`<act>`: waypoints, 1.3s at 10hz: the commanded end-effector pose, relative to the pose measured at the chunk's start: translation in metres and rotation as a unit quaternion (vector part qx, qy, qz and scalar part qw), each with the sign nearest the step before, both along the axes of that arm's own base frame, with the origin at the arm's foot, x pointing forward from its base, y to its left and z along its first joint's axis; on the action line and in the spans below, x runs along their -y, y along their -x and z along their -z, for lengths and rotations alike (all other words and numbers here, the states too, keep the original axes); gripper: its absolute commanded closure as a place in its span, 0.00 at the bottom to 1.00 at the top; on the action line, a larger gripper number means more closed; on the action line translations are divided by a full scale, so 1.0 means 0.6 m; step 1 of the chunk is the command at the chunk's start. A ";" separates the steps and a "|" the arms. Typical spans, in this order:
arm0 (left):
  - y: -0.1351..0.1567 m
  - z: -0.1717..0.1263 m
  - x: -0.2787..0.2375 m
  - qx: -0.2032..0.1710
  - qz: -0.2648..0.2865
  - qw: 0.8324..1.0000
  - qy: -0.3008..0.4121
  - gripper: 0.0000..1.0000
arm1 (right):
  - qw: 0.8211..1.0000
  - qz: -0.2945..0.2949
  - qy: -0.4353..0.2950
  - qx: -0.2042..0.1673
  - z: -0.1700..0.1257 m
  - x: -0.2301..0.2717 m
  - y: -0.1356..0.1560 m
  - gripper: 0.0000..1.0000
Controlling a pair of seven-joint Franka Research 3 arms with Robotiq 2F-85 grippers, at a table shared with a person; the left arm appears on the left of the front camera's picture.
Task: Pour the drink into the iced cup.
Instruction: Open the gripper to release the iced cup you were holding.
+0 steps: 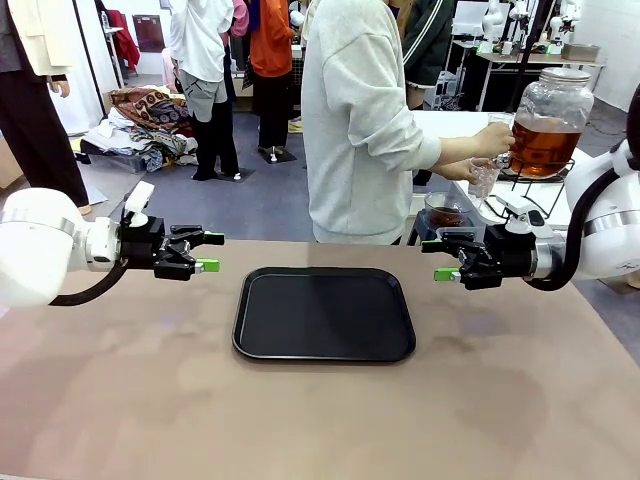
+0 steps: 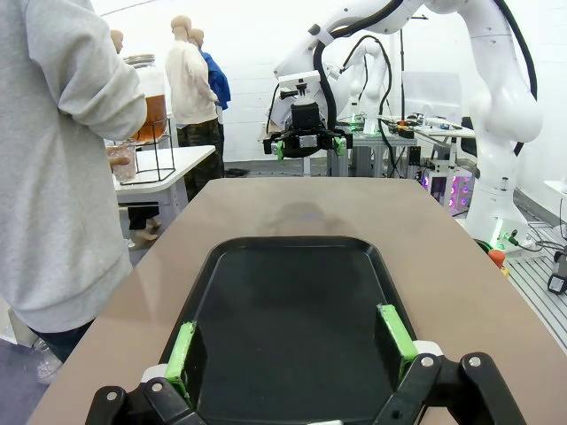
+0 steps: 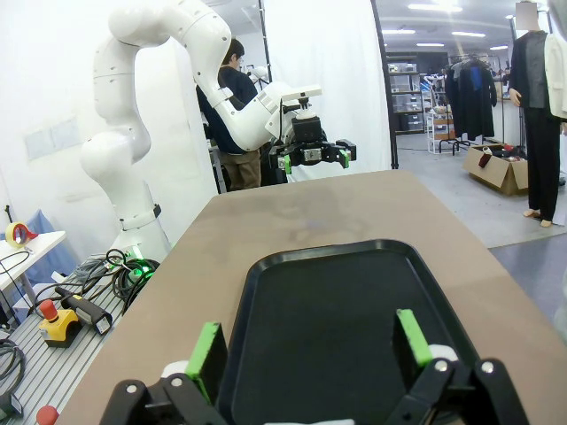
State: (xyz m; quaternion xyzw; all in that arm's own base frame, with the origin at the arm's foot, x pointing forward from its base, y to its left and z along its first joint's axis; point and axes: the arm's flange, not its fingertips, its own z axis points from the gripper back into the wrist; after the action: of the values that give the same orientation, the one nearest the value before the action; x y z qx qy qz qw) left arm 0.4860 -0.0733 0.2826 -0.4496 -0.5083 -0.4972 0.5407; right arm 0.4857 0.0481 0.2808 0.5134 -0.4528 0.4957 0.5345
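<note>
Drink: amber, in a glass dispenser jar on a far side table; a person's hands hold a clear cup at it.
Left hand, right hand: both wide, empty, flanking the tray on the bench.
Risk: spill at handover or in pouring, should a hand grip the cup poorly.
Unclear: ice, fill level, tap.

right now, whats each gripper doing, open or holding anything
Left gripper: open, holding nothing, beside the tray.
Right gripper: open, holding nothing, on the tray's other side.
</note>
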 end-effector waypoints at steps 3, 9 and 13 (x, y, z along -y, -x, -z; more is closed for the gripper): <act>-0.002 -0.005 0.002 -0.002 -0.004 1.000 -0.001 0.00 | 1.000 0.003 0.001 0.000 -0.005 -0.003 -0.005 0.00; -0.002 -0.005 0.002 -0.002 -0.004 1.000 -0.001 0.00 | 1.000 0.003 0.001 0.000 -0.005 -0.003 -0.005 0.00; -0.002 -0.005 0.002 -0.002 -0.004 1.000 -0.001 0.00 | 1.000 0.003 0.001 0.000 -0.005 -0.003 -0.005 0.00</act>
State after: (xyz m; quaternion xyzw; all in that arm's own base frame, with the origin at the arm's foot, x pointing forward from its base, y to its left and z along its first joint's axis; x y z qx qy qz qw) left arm 0.4860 -0.0732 0.2826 -0.4496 -0.5083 -0.4972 0.5407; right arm 0.4857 0.0481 0.2808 0.5134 -0.4528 0.4957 0.5345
